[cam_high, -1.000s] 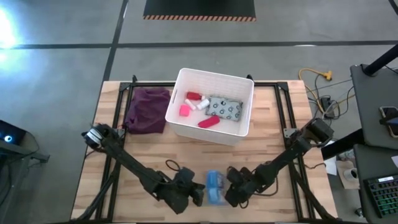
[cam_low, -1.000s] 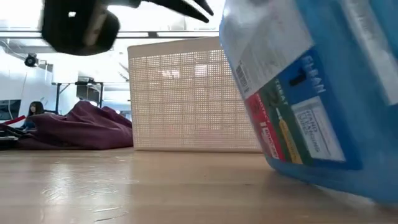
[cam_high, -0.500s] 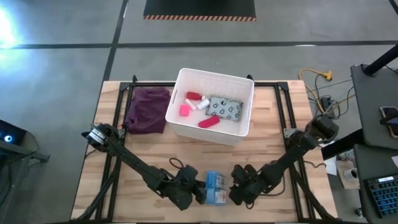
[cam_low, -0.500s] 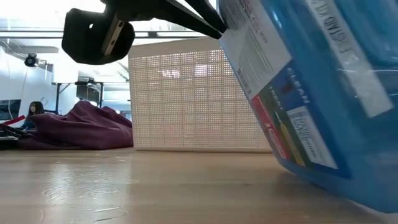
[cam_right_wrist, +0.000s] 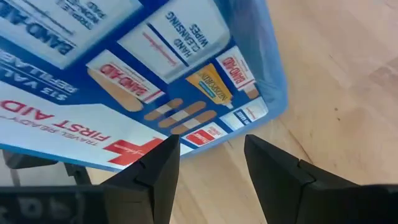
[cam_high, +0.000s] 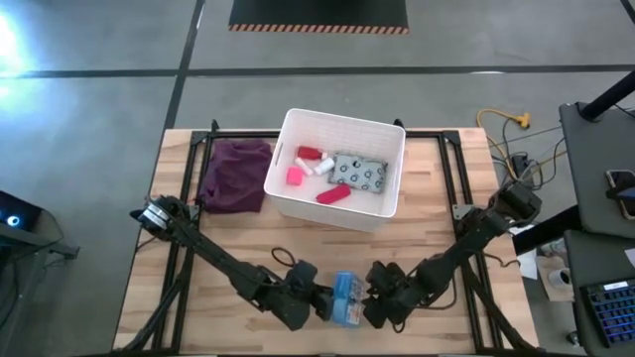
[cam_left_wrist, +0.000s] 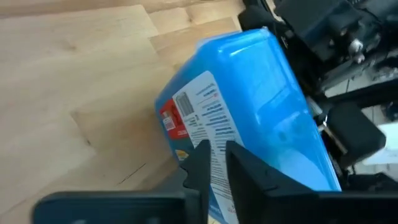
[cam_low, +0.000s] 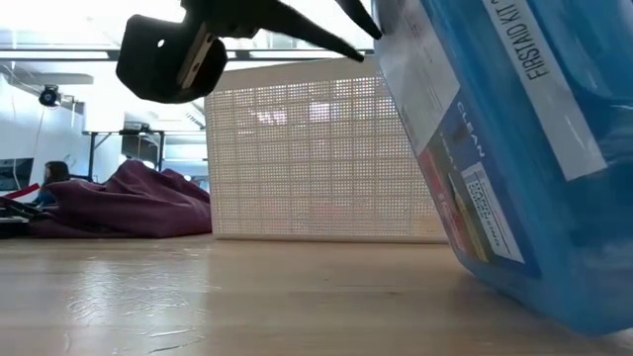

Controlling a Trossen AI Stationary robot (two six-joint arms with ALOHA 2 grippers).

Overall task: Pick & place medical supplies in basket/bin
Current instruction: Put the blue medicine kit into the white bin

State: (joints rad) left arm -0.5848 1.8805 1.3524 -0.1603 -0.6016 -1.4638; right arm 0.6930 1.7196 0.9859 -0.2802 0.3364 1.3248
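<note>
The blue first-aid box stands tilted near the table's near edge, on one lower edge, between my two grippers. My left gripper is on its left, fingers shut, tips at the box's labelled side. My right gripper is on its right, open, at a corner of the box's printed face. The white bin stands at the far middle. It holds a pink cube, a red tube, a patterned packet, white vials and a red bottle. My left gripper touches the box's labelled side with its shut fingertips, coming from the table's left and slanting down. In the low view the tips meet the box near its upper edge. The box leans, its left side off the table. My right gripper has one fingertip overlapping the lower edge of the box's printed face. I cannot tell whether it touches.
A purple cloth lies left of the bin. Black frame rails run along the table's left and right sides. Bare wood lies between the bin and the grippers.
My left gripper has gone toward the table's right, up against the box. The box has shifted a little to the right and stays tilted. My right gripper has risen slightly beside it.
</note>
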